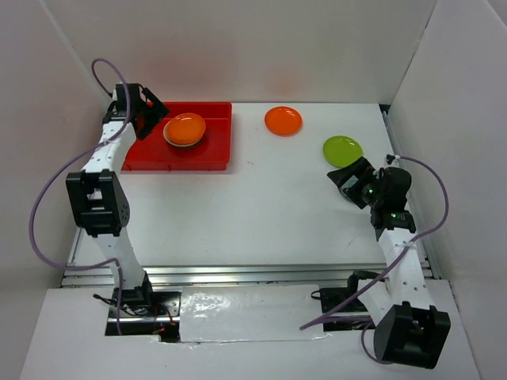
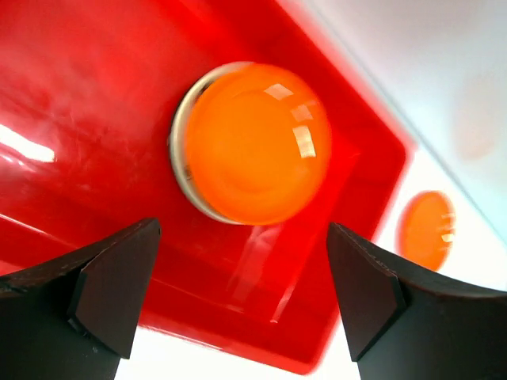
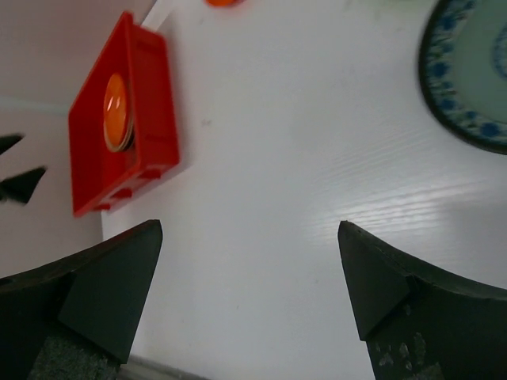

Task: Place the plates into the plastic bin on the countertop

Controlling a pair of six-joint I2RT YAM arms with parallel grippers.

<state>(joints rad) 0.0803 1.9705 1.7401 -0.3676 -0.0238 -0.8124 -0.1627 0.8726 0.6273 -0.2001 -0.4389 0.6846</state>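
— The white countertop (image 1: 277, 206) has a red bin (image 1: 215, 156) at the back left.
— An orange plate (image 1: 186, 127) sits in it, just in front of the left gripper (image 2: 242, 293). That gripper is spread wide and holds nothing.
— And the right gripper (image 1: 348, 176)?
— Wide too, with nothing in it, near the green plate (image 1: 342, 150).

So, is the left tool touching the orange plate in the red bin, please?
Apart. In the left wrist view the left tool stands open, with the floor of the red bin showing between each fingertip and the orange plate.
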